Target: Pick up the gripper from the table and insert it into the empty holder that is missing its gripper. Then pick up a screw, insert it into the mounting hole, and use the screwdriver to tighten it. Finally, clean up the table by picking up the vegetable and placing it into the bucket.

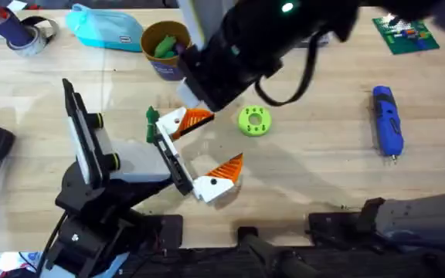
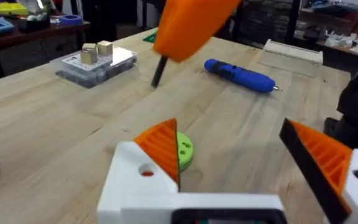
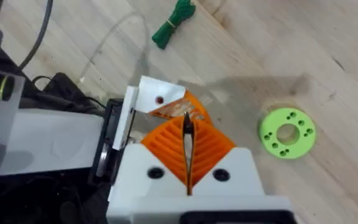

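**A:** Where is the gripper [image 1: 184, 121] sitting now?

**B:** It is sitting at the far end of the holder [image 1: 170, 161], around 9 o'clock from the tabletop's [image 1: 315, 177] middle. Its twin [image 1: 218, 182] is on the bar's near end, so I am judging the insertion done. The mounting hole is showing open in the right wrist view, with no screw in it yet.

**A:** What is the right gripper [image 3: 187, 124] doing?

**B:** It is hovering just above that piece with its fingers pressed together. They are pinching a thin black pin [image 2: 159, 70], which I am taking for the screw. It is hanging point-down in the left wrist view.

**A:** And the left gripper [image 2: 229, 143]?

**B:** Its fingers are standing wide apart, holding nothing.

**A:** So what is remaining?

**B:** Quite a lot. The screw is waiting to go into the hole. The screwdriver [image 1: 386, 120] is lying untouched at 3 o'clock, well apart from the holder. A small green twist [image 1: 151, 116], probably the vegetable, is lying on the tabletop just beside the holder's far end. The bucket [image 1: 163, 48] is standing at 11 o'clock and is already showing something green inside, though I cannot tell what. A green disc [image 1: 254, 121] is resting near the middle.
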